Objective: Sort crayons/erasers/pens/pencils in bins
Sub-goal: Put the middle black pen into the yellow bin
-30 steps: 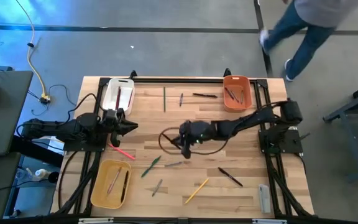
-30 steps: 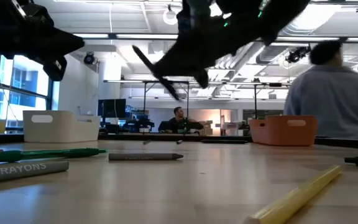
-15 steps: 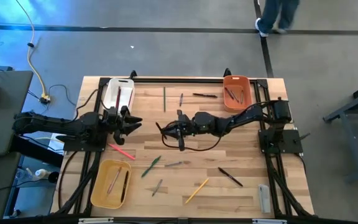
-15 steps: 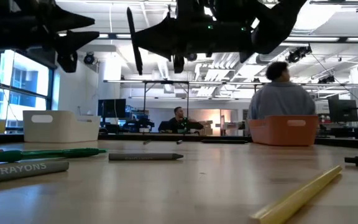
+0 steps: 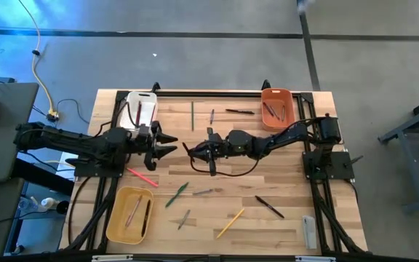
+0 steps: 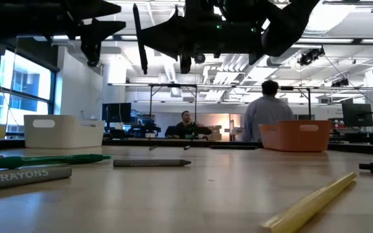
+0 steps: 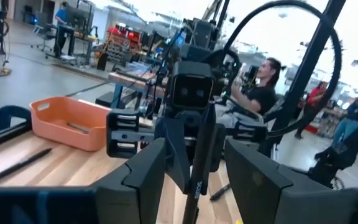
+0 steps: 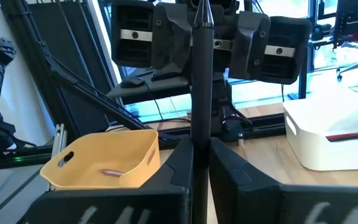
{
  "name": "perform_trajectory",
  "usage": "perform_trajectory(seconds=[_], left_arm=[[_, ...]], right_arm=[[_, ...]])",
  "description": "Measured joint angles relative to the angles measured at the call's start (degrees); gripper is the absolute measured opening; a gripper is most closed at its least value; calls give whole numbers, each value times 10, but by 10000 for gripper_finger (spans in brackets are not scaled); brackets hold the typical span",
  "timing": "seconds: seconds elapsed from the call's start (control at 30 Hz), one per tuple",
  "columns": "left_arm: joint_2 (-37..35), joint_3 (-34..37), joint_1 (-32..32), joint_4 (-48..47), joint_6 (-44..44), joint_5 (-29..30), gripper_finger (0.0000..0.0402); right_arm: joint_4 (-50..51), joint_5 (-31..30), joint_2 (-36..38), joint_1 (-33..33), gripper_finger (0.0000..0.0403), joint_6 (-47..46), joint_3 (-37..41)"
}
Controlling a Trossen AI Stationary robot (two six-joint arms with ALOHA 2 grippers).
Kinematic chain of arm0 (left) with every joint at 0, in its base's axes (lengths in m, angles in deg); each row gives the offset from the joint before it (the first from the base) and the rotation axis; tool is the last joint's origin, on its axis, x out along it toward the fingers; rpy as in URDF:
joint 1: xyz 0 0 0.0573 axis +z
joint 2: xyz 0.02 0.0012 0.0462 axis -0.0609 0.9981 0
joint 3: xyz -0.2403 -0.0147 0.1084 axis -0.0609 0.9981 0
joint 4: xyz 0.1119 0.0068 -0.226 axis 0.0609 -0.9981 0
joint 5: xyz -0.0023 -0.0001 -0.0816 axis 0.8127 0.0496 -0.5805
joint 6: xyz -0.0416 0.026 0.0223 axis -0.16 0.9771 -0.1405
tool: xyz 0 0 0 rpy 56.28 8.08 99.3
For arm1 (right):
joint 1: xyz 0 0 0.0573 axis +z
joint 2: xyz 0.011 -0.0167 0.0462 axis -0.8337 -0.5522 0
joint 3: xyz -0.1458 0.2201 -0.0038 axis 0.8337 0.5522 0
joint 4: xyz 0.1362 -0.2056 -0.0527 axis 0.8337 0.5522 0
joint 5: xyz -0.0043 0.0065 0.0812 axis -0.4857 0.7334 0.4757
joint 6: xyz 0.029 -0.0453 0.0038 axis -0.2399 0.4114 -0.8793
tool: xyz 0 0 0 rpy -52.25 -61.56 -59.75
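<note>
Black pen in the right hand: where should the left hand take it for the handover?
Grip a bare stretch of the black pen just clear of the right hand, coming in level and head-on. The pen stands upright, pinched crosswise at the fingertips, and the left hand already faces it over mid-table, open, one finger to each side of the shaft.

A grey crayon lying on the tabletop reads "CRAYONS" along its side; nothing else is legible.
</note>
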Motion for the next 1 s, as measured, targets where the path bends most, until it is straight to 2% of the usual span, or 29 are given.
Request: perform_trajectory(seconds=[0.4,0.53,0.63,0.77,0.87,1.0], left_arm=[[100,-62,0,1,46,0,156],[122,-75,0,30,61,-12,152],[134,-79,0,36,64,-23,129],[144,-79,0,47,79,-25,73],[145,-79,0,48,89,-28,24],[137,-82,6,42,88,-38,17]], right_arm=[[0,3,0,0,12,7,0],[0,2,0,0,12,11,0],[0,2,0,0,12,11,0],[0,2,0,1,25,12,0],[1,-1,1,1,56,13,0],[26,0,6,2,112,11,0]])
